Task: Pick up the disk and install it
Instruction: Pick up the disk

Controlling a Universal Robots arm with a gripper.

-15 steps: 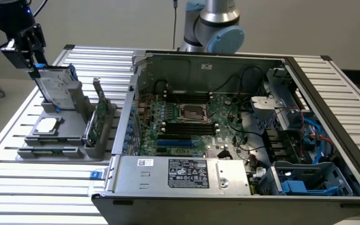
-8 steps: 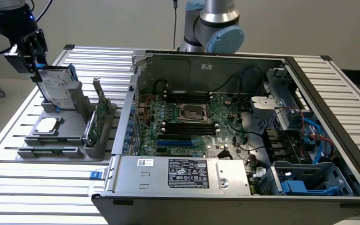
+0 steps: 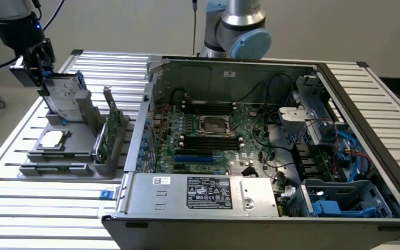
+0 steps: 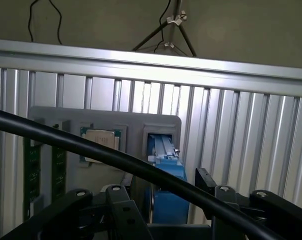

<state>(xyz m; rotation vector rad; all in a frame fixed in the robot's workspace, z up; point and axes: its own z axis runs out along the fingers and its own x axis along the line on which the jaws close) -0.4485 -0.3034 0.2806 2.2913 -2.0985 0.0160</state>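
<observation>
The disk stands on edge in a slot of the grey holder at the exterior view's left, its white label and blue carrier edge showing. My gripper is right at the disk's top edge. In the wrist view the disk shows as a blue carrier with a silver rail. My gripper is open, with one black finger on each side of the disk. A small gap shows beside the blue plastic.
The holder also carries a silver square chip and an upright green card. The open computer case takes up the exterior view's right, with a blue drive bay at its near corner. A black cable crosses the wrist view.
</observation>
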